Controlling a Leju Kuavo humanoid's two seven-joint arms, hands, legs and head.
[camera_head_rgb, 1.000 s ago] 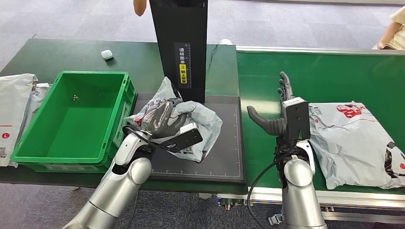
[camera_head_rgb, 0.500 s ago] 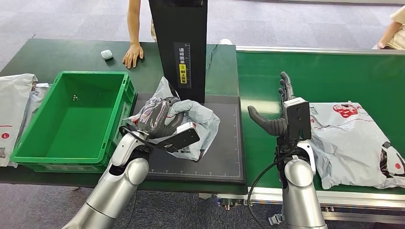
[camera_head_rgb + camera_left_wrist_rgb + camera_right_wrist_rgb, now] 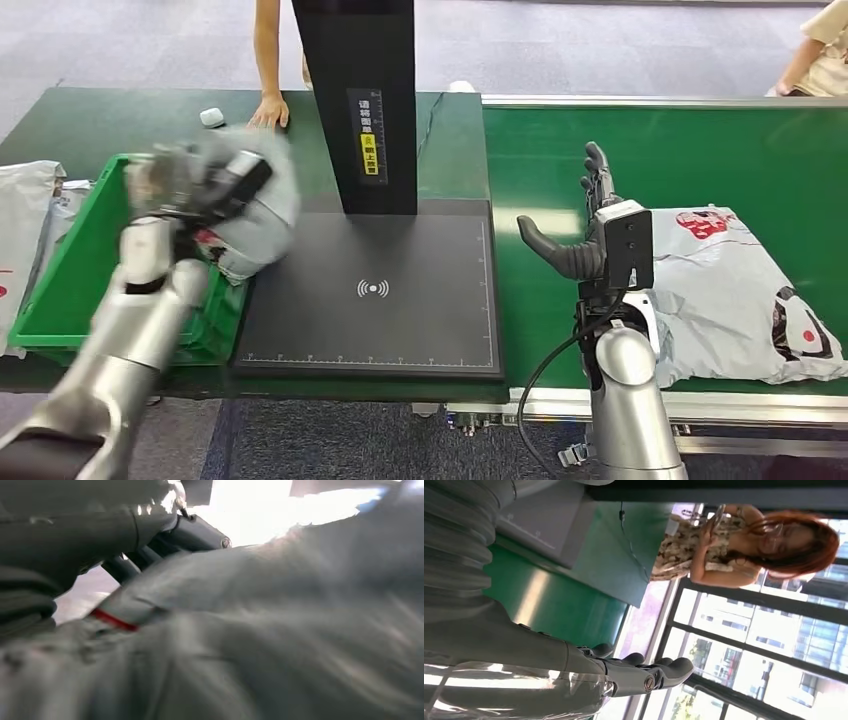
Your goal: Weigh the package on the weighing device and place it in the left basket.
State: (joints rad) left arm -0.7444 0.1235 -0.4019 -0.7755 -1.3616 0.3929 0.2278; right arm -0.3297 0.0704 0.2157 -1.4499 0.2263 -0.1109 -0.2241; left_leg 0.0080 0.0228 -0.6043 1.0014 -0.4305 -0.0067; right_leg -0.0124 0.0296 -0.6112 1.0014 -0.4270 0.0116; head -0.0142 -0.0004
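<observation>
Scale plate (image 3: 370, 330), black, nearest the robot, bare of any parcel; weighing judged done. One item.

Left hand (image 3: 190, 180), blurred with motion, fingers clenched around a grey package (image 3: 255, 205), crumpled. The package hangs over the right-hand rim of the green basket (image 3: 60, 300), partly above the basket's inside and not yet set down. Remaining step, by judgement: lower it in and let go. The left wrist view shows dark fingers (image 3: 195, 532) lying on the grey wrap.

Right hand (image 3: 585, 235), raised above the green belt (image 3: 700, 150), fingers spread and upright, grasping nothing.

Packages counted: one in the left hand; one flat on the belt (image 3: 735, 300) just beside the right arm; at least one more at the far left edge (image 3: 22, 215), beside the basket.

Basket: one. Black post (image 3: 355, 100) rising behind the plate: one.

Small white object (image 3: 210, 117) on the far table: one. A person's hand (image 3: 268, 110) rests near it; another person sits at the far right corner (image 3: 815, 60).
</observation>
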